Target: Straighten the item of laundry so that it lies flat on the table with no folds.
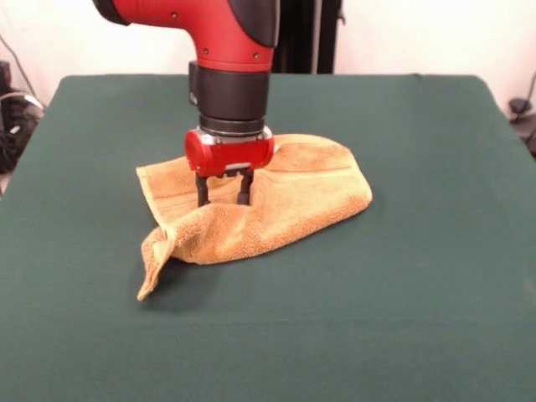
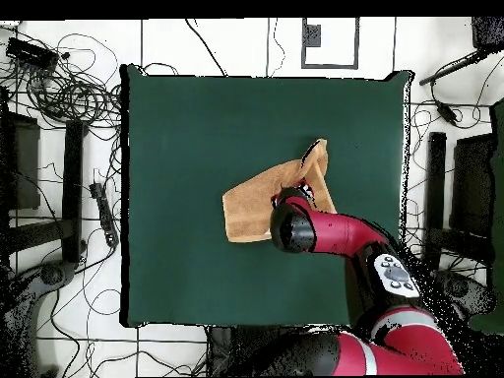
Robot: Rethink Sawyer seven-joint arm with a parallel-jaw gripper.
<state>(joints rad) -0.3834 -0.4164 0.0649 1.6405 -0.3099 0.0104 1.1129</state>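
Note:
The item of laundry [image 1: 293, 197] is an orange-tan towel lying crumpled near the middle of the green table [image 1: 419, 293]. Its left front part is folded over, and a twisted corner [image 1: 152, 266] hangs toward the front left. My gripper [image 1: 223, 201] points down at a slight tilt over the towel's left half. It is open, with the two black fingertips [image 1: 202, 198] resting on or in the cloth. Seen from overhead, the towel [image 2: 251, 202] shows beside the red arm's wrist [image 2: 292, 228], which covers the gripper and part of the cloth. One towel corner [image 2: 317, 153] points toward the far side.
Green table surface [image 2: 177, 138] surrounds the towel on all sides. Cables [image 2: 69, 89] and dark stands lie on the floor around the table. A black post [image 1: 306, 33] rises behind the table's far edge.

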